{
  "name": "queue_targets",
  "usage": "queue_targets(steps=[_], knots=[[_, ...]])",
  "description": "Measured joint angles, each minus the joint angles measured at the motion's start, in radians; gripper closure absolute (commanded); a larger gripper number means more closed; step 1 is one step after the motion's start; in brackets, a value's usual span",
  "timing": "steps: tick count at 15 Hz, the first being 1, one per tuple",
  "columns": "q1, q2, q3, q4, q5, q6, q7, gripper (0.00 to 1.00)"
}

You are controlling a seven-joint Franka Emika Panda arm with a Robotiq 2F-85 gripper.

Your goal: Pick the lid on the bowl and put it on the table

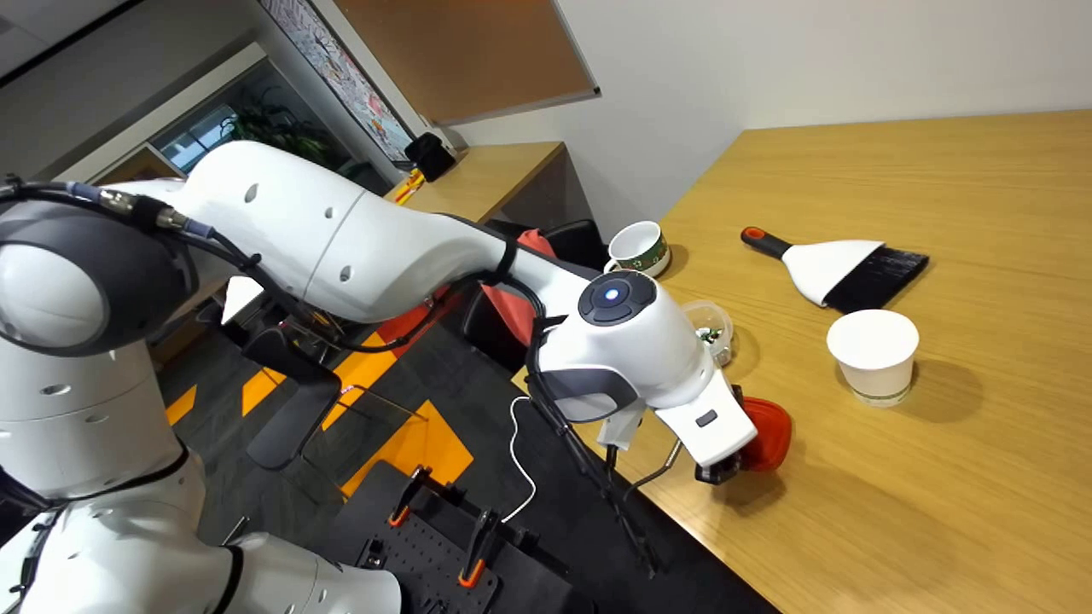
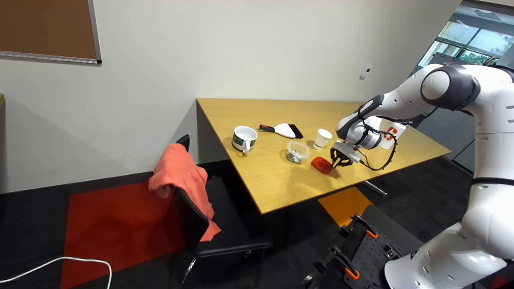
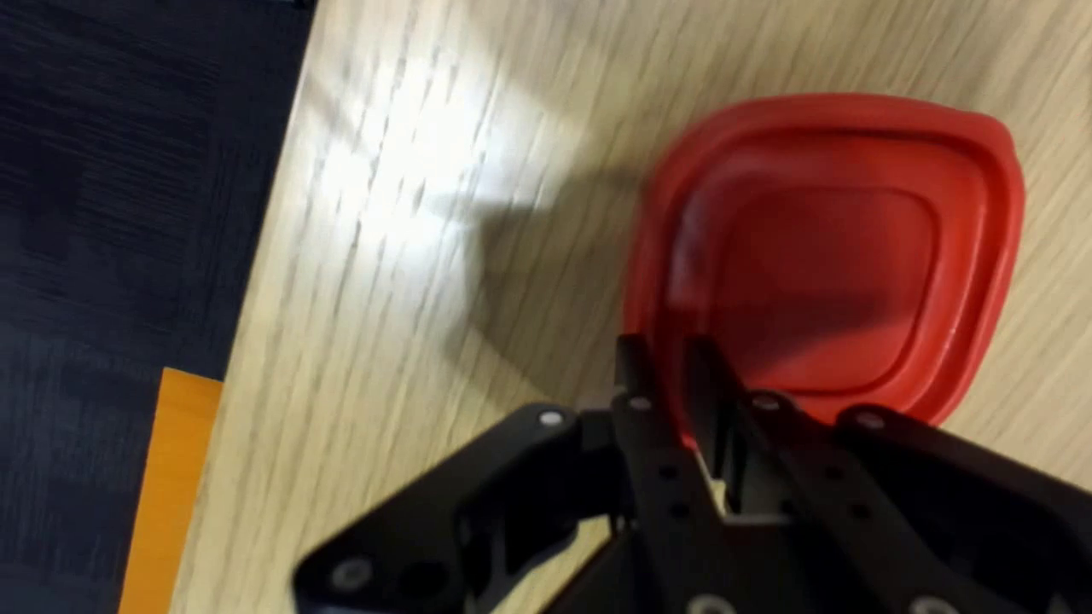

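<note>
Wrist view: the claw [image 3: 669, 351], barely parted, grips the red lid [image 3: 832, 264] by its rim.

Inspection findings: a green-and-white mug [image 2: 244, 138] stands upright near the edge of the table [image 2: 265, 188] closest to the chair [image 2: 239, 237]. A white hand brush [image 1: 823, 266] with black bristles lies flat, handle toward that edge. A white paper cup [image 1: 874, 354] stands upright near the bristles. Coral cloth [image 2: 180, 174] drapes the chair's back.
</note>
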State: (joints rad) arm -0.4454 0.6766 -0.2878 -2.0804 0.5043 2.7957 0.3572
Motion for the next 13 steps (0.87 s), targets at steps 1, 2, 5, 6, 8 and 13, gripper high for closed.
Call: queue_targets(steps=[1,2,5,6,8,13], knots=[[0.0,0.002,0.0,0.002,0.0,0.0,0.0,0.44],[0.0,-0.001,0.0,0.002,-0.002,0.001,-0.001,0.38],[0.005,-0.041,0.002,-0.015,-0.008,0.013,-0.026,0.14],[0.008,-0.069,0.002,-0.03,-0.014,0.015,-0.043,0.08],[0.012,-0.144,0.005,-0.075,-0.034,0.016,-0.086,0.0],[0.034,-0.334,-0.001,-0.197,-0.13,0.006,-0.144,0.0]])
